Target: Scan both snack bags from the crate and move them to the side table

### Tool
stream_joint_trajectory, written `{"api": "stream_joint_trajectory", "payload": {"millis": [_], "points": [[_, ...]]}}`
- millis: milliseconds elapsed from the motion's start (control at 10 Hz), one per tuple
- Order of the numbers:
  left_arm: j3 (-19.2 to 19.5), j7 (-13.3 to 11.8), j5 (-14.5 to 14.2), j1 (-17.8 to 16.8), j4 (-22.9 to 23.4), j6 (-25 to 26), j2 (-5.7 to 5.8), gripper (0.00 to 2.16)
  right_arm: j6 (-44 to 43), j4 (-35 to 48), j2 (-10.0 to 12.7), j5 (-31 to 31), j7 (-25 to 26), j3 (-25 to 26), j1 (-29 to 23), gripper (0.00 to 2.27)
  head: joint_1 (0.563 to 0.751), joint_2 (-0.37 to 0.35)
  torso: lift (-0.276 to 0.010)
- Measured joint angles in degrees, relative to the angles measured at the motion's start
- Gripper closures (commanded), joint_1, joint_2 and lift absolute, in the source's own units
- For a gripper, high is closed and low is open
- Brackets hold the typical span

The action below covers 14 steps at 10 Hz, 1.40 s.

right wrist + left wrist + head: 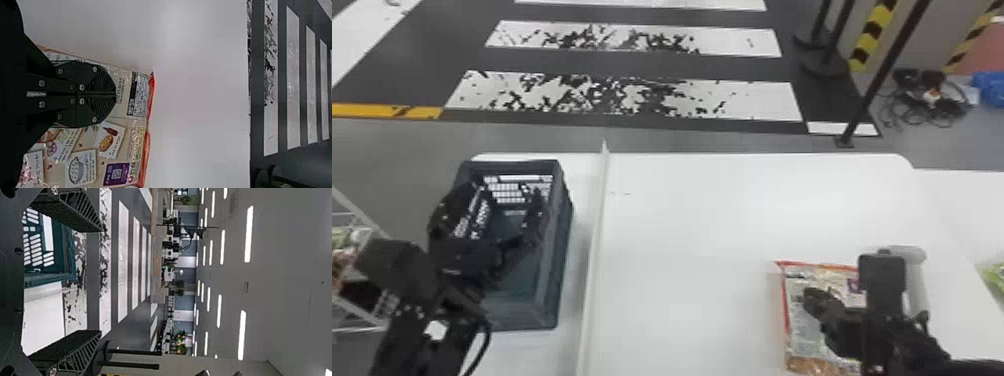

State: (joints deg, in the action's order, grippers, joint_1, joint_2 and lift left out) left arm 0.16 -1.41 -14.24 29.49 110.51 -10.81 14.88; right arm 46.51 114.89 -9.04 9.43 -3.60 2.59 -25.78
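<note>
In the head view my left gripper (494,215) stands open over the dark blue-grey crate (549,305) at the left, its arm hiding part of the inside. The left wrist view has the gripper (100,281) with fingers wide apart and the crate (68,254) beyond. At the right, my right gripper (814,300) is over a red-edged snack bag (794,320) on the white table. Seen from the right wrist, the gripper (116,94) has both fingers together in front of the snack bag (135,156), whose printed face shows.
A raised white divider (597,225) runs between crate and bag on the white table (707,225). A pale grey rounded object (917,285) stands by the right wrist. Something green (994,280) lies at the right edge. A white wire rack (357,315) is at the left.
</note>
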Motion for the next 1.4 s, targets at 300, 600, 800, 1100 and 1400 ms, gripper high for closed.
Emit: {"api": "stream_joint_trajectory", "payload": {"millis": [300, 600, 800, 1100, 1400], "points": [[0.01, 0.00, 0.00, -0.10, -0.28, -0.13, -0.03, 0.07, -0.11, -0.19, -0.27, -0.87, -0.13, -1.15, -0.84, 2.25, 0.695, 0.016, -0.029], [-0.11, 0.00, -0.02, -0.46, -0.56, -0.13, -0.03, 0.07, -0.10, 0.76, -0.98, -0.62, -0.98, -0.33, -2.49, 2.24, 0.695, 0.008, -0.029], [-0.16, 0.05, -0.09, -0.57, -0.64, -0.13, -0.11, 0.07, -0.02, 1.33, -1.45, -0.58, -1.50, -0.15, -3.24, 2.25, 0.695, 0.005, -0.029], [-0.33, 0.00, -0.09, -0.76, -0.89, -0.14, -0.10, 0.07, 0.10, 4.70, -1.84, -0.18, -2.01, 0.35, -3.91, 2.25, 0.695, 0.007, -0.029], [-0.43, 0.00, -0.09, -0.88, -0.87, -0.14, -0.03, 0.07, 0.58, 6.53, -2.31, -0.78, -0.52, 2.22, -3.81, 2.24, 0.695, -0.029, -0.029]]}}
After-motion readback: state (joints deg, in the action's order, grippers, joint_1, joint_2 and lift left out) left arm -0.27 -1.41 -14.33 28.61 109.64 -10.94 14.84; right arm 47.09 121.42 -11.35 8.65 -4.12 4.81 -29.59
